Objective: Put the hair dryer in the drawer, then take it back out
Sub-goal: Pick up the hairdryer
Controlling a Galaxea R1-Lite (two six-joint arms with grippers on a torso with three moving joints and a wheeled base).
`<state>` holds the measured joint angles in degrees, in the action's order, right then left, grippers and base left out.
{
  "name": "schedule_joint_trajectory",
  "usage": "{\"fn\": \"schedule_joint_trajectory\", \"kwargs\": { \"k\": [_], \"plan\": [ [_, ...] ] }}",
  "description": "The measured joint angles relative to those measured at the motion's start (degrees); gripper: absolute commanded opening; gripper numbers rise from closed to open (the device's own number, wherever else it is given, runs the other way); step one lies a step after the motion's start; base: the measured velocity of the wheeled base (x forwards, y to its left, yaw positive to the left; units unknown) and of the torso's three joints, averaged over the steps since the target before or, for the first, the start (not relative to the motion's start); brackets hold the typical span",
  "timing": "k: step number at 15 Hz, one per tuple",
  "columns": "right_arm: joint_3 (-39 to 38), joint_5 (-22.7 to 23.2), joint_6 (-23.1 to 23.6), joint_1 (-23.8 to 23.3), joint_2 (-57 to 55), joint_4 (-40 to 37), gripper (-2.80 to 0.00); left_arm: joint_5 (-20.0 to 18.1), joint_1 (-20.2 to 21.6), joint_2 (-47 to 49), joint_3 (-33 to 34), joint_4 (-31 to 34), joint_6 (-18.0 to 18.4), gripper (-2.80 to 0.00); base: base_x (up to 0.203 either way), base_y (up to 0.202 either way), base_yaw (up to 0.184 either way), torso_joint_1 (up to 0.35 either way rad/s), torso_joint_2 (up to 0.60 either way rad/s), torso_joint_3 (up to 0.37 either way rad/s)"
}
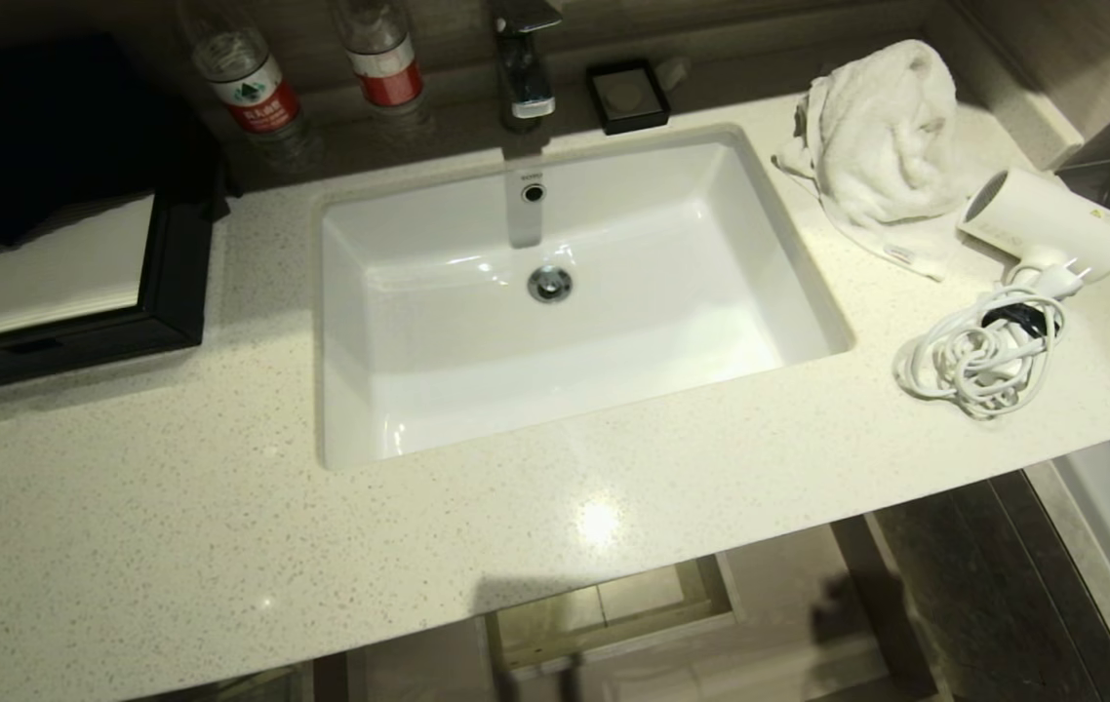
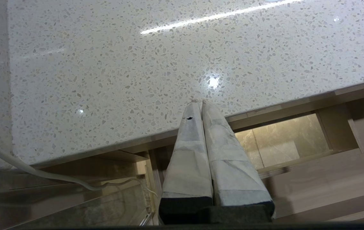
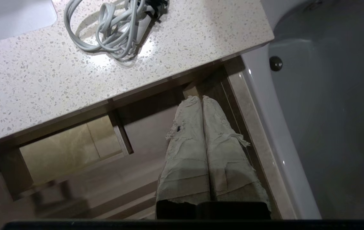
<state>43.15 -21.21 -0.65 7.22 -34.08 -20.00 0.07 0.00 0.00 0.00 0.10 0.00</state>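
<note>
two bottles (image 1: 257, 83) show red labels, writing unreadable; left gripper (image 2: 201, 102) and right gripper (image 3: 201, 98) both clenched, empty.

A speckled stone countertop (image 1: 223, 507) fills most of the head view, with a white rectangular sink (image 1: 565, 292) sunk into its middle and a round metal drain (image 1: 550, 283) at the basin's center. At twelve o'clock from the sink stands a chrome faucet (image 1: 524, 68), with a small black soap dish (image 1: 627, 95) just beside it toward one o'clock. Two plastic water bottles (image 1: 257, 83) with red labels stand at eleven o'clock. A black tray (image 1: 67, 292) sits at nine o'clock, and a crumpled white towel (image 1: 882, 136) lies at two o'clock. A bathtub (image 3: 329, 111) lies beyond the counter's end.
</note>
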Motion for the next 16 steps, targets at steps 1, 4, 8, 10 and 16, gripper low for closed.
{"fn": "schedule_joint_trajectory", "kwargs": {
  "k": [1,4,8,10,16],
  "plan": [
    [1.51,0.02,-0.84,-0.23,-4.16,-0.34,-2.8,-0.02,0.0,0.0,0.0,0.0,0.0,-2.8,0.0,0.0,0.0,0.0,0.0,0.0],
    [8.18,0.0,-5.08,-0.77,-15.45,-1.04,-2.8,0.0,0.0,0.0,0.0,0.0,0.0,-2.8,0.0,0.0,0.0,-0.001,0.06,0.032],
    [16.95,2.97,-12.37,-1.49,-27.15,-1.47,-2.8,0.0,0.0,0.0,0.0,-0.02,0.0,-2.8,0.0,0.0,0.0,-0.052,0.11,0.061],
    [19.23,4.11,-17.2,-1.63,-31.44,-1.44,-2.8,0.0,0.0,0.0,0.0,0.0,0.0,-2.8,0.0,0.0,0.0,-0.045,0.07,0.046],
    [21.86,6.91,-20.97,-1.88,-38.03,-0.54,-2.8,0.0,0.0,0.0,0.0,0.0,0.02,-2.8,0.0,0.0,0.0,-0.019,0.03,0.021]
  ]
}}
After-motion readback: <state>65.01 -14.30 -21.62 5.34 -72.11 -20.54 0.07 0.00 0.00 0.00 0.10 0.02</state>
